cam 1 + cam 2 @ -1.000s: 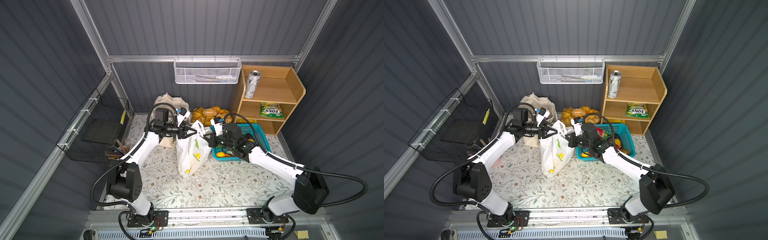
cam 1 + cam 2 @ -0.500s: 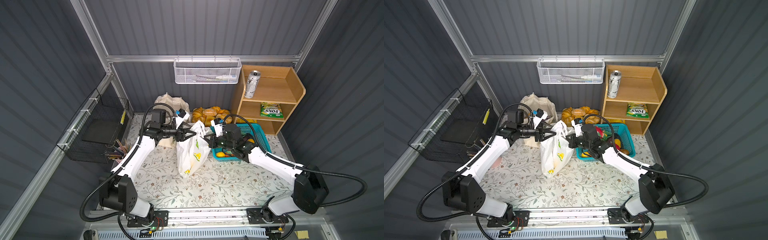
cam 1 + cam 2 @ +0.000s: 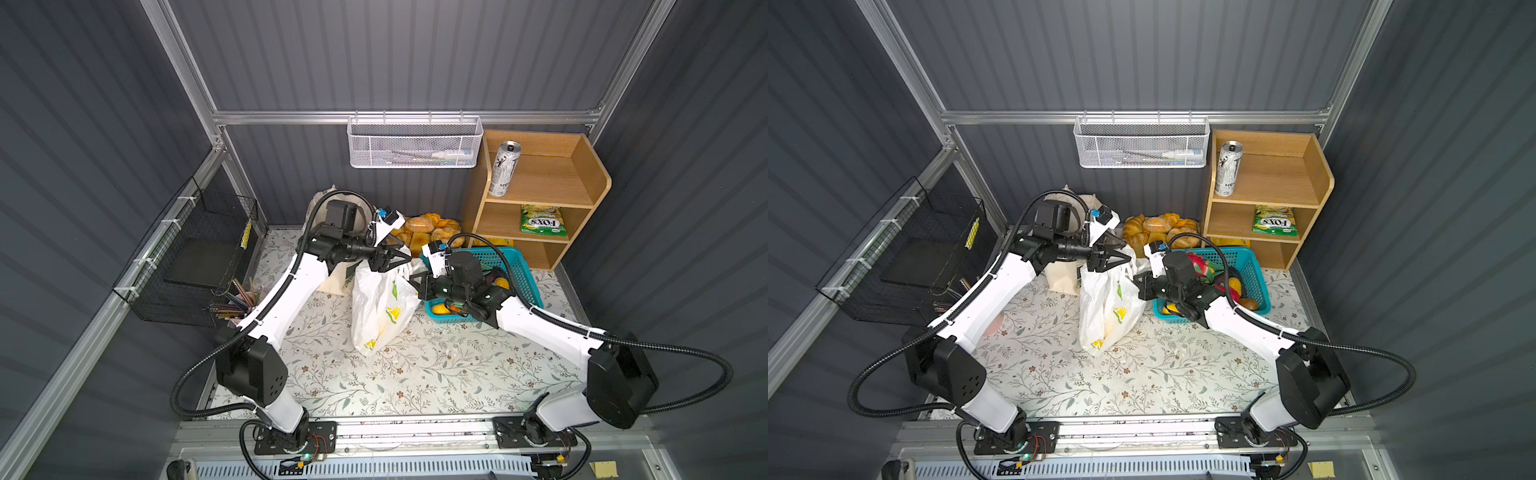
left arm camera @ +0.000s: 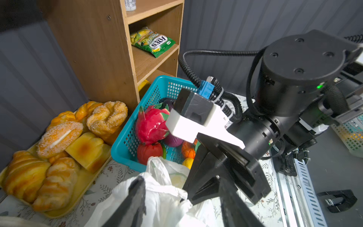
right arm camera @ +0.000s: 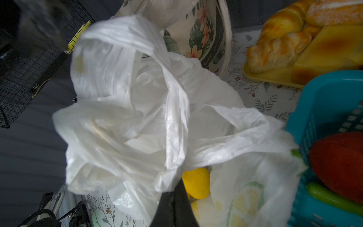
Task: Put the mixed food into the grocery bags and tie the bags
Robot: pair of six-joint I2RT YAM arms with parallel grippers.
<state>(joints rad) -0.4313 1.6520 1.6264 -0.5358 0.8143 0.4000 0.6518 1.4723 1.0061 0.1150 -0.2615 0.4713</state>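
Left hand [image 3: 398, 259]: fingers spread wide, straddling the crumpled top of the plastic bag [image 3: 380, 307]; no grip seen.

Bag: thin white wrinkled film with a lemon print. It stands mid-counter [image 3: 436, 374], just beside the cream cloth tote [image 3: 1061, 279].

Right hand [image 3: 417, 283]: fully closed, pinching a twisted strip of the bag's top.

Further right: tall silver can [image 3: 504, 168] upright on the top level of the wooden shelf [image 3: 582, 183]. A glossy green sweets pouch [image 3: 542, 220] lies one level below.
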